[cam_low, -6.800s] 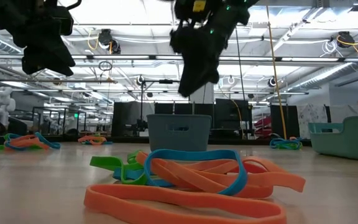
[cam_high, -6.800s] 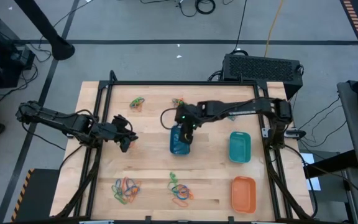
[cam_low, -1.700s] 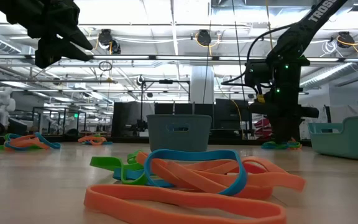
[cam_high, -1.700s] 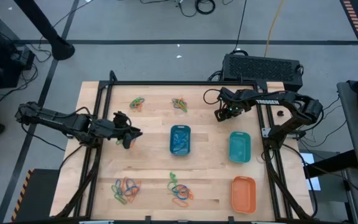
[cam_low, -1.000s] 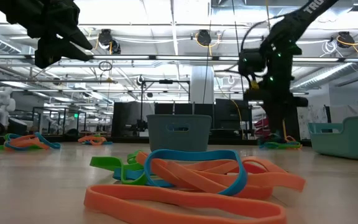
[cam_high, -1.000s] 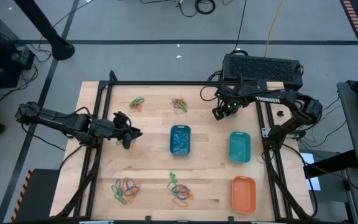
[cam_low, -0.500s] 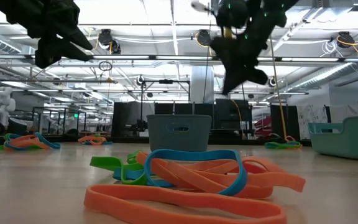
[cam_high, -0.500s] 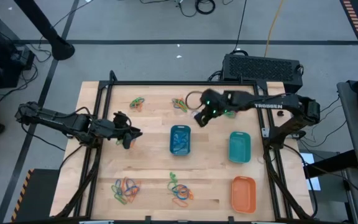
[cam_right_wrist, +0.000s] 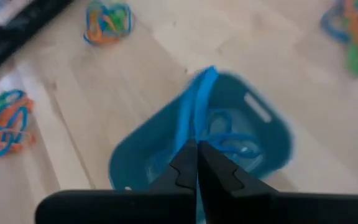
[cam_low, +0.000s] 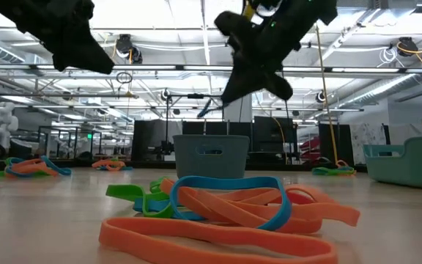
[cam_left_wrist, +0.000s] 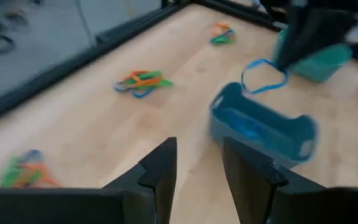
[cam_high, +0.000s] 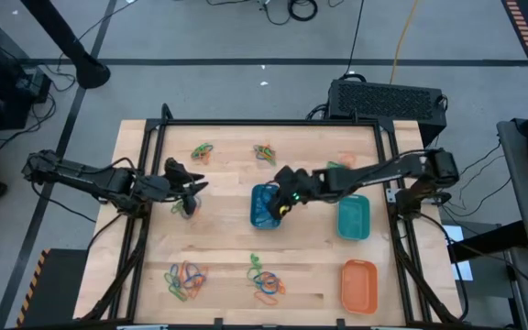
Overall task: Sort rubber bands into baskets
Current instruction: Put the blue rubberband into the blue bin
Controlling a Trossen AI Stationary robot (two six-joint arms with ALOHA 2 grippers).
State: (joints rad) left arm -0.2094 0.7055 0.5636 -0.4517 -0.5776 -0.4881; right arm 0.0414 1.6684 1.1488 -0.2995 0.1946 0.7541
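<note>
Right hand (cam_high: 283,207) swung back from the far right and now hangs over the blue basket (cam_high: 262,213), pinched shut on a blue band (cam_right_wrist: 194,109). Band's light and floppy, so pinching one strand looks enough. Left hand (cam_high: 187,193) waits at the left, fingers partly apart, holding nothing.

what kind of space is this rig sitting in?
Looks like a large robotics lab or workshop, not a home. The low view shows an open hall with ceiling strip lights and hanging cable reels; the high view shows a wooden table on concrete floor with loose cables.

Blue rubber band (cam_right_wrist: 194,121) dangles over blue basket (cam_high: 266,205) — banded inside.
</note>
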